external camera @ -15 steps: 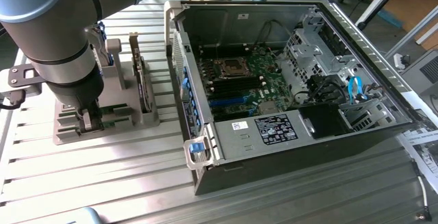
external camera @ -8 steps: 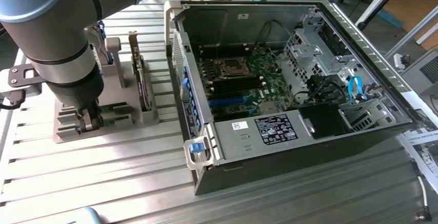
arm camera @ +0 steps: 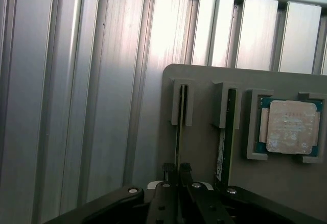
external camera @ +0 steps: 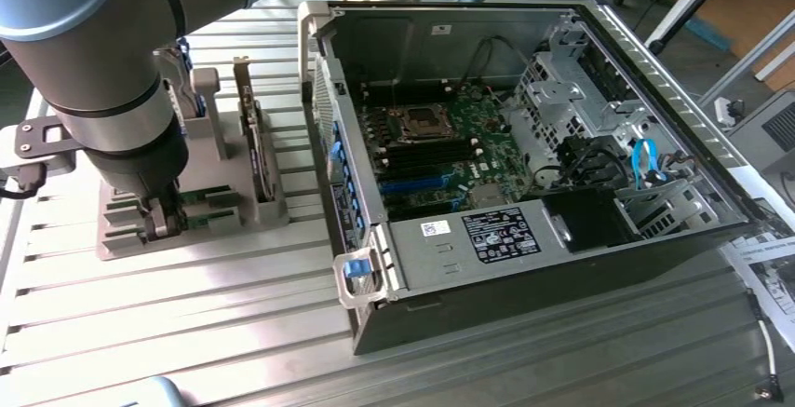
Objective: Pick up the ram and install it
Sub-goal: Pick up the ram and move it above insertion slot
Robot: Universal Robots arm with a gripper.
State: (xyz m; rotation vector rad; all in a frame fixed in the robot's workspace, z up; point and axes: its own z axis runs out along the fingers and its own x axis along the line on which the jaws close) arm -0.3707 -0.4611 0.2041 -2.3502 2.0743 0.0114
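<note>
Ram (arm camera: 177,132) stands on edge in the grey holder (arm camera: 202,145), pinched between the narrow jaws.

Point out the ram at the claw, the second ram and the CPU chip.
ram (arm camera: 177,142), wrist view, its thin edge below the holder clip.
second ram (arm camera: 230,147), wrist view, its dark edge in the neighbouring slot.
CPU chip (arm camera: 292,127), wrist view, middle of its silver lid.

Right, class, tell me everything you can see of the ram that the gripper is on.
The ram is a slim green board seen edge-on, standing on its long edge in the grey holder, its far end slotted into a grey bracket. The gripper is shut on its two faces. A second stick stands alongside, not touching it.
</note>
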